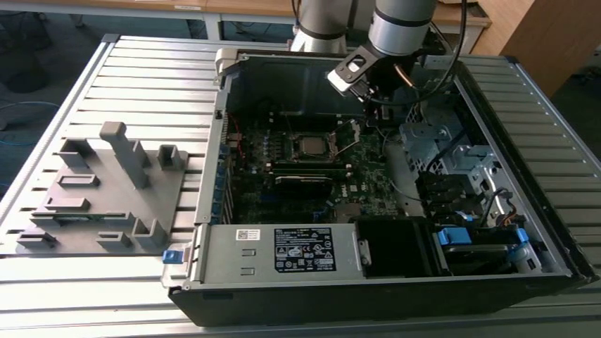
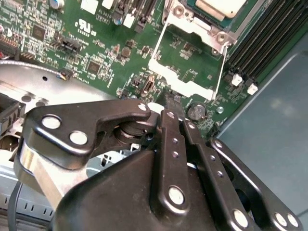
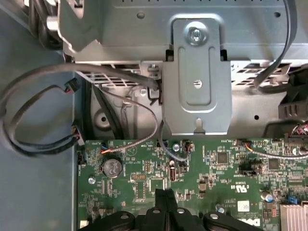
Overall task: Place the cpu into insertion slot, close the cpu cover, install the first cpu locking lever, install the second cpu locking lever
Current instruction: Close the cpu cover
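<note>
Green circuit board [image 1: 281, 204] lies flat in the open computer case [image 1: 526, 267], which rests on a slatted metal table [image 1: 141, 77] with a grey moulded fixture [image 1: 103, 190] on the exterior view's left. The cpu [image 1: 311, 146] is seated in the insertion slot [image 2: 185, 18], its dull silver-grey top exposed; in the second wrist view one edge of it shows inside the slot's silvery rim. The cpu cover [image 2: 179, 83] is not closed: the thin metal frame is swung away from the slot, and green board shows through its square window. In the exterior view the arm reaches down into the case on the side of the slot toward the exterior view's right. The gripper [image 2: 172, 102] is positioned at the free edge of the cover, on the side away from the slot. Its jaws are together, and in both wrist views the two black fingers [image 3: 164, 202] lie side by side with nothing visible between them. Contact between the fingertips and the cover edge cannot be confirmed. A coin cell battery [image 2: 196, 111] sits on the board just beside the fingertips, and long black memory strips [image 2: 260, 43] run beside the slot. In the first wrist view, a grey sheet-metal bracket [image 3: 195, 86] and looped grey cables [image 3: 29, 110] lie beyond the board edge. A labelled power supply box [image 1: 281, 250] occupies the near end of the case.
</note>
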Available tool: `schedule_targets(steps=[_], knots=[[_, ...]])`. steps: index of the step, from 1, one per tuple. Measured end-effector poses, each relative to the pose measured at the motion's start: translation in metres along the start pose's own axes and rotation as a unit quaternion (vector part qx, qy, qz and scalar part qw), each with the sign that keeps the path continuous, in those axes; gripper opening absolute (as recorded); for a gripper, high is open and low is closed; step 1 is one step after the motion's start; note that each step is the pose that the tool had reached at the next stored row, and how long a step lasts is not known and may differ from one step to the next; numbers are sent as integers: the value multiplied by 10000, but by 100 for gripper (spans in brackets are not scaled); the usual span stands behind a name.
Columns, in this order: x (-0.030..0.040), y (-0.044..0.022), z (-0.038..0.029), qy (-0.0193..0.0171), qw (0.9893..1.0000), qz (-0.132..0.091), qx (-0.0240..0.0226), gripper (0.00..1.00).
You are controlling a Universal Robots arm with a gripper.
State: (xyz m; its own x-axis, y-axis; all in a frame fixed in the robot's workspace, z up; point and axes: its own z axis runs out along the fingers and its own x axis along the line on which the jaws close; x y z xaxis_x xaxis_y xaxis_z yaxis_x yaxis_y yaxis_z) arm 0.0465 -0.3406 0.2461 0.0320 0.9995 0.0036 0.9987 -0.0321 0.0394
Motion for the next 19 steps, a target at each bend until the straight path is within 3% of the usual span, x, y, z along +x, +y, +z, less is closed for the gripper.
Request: schedule_targets(steps=[6, 19], knots=[[-3, -108, -3, 3, 10000, 0, -1, 10], [-15, -464, -16, 28, 10000, 1, -13, 10]])
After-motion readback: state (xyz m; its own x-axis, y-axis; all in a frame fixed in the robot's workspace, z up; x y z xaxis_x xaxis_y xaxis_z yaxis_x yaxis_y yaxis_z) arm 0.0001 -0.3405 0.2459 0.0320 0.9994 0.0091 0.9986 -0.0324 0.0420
